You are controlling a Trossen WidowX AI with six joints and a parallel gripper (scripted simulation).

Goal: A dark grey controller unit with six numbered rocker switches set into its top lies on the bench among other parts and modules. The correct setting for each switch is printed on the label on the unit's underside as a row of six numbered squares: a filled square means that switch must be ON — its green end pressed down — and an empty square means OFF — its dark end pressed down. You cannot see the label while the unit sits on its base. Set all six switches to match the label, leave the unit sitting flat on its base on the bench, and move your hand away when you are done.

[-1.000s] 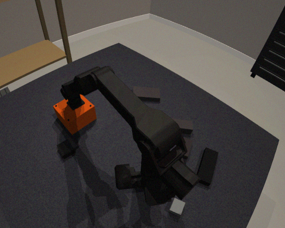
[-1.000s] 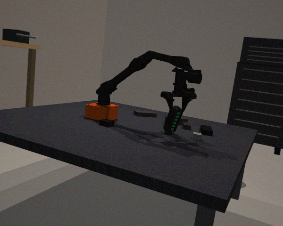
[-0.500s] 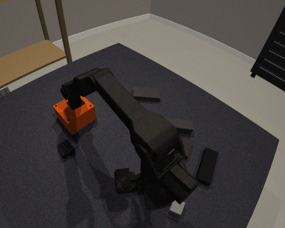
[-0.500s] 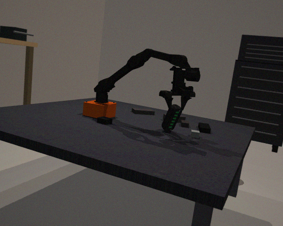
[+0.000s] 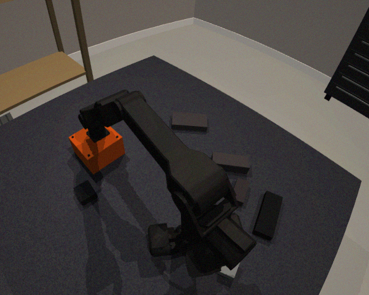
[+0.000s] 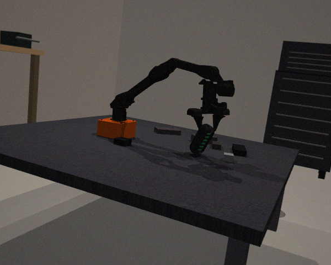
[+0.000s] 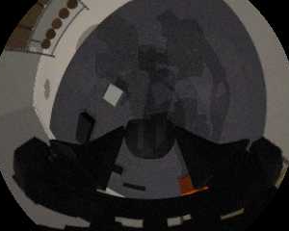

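Note:
The dark grey controller unit [image 6: 200, 142] [image 7: 149, 144] hangs tilted between my fingers, its lower end close above the bench [image 6: 160, 182]. Whether it touches the bench is unclear. In the exterior view its switch face, with a row of green switch ends, faces the camera. My gripper [image 6: 207, 128] [image 7: 150, 129] is shut on the unit near its upper end. The wrist view shows only a dark, rounded part of the unit; no label can be read. In the top view the arm hides the unit. Individual switch settings are too dark to tell.
A white block [image 5: 229, 271] [image 6: 228, 157] [image 7: 113, 94] and a long black block [image 5: 267, 214] [image 6: 239, 150] [image 7: 85, 127] lie near the gripper. Brownish modules [image 5: 189, 120] [image 5: 232, 161] [image 5: 241, 190] lie beyond the arm. A small black block [image 5: 85, 192] [image 6: 122, 141] lies beside the orange base [image 5: 110, 153] [image 6: 111, 128].

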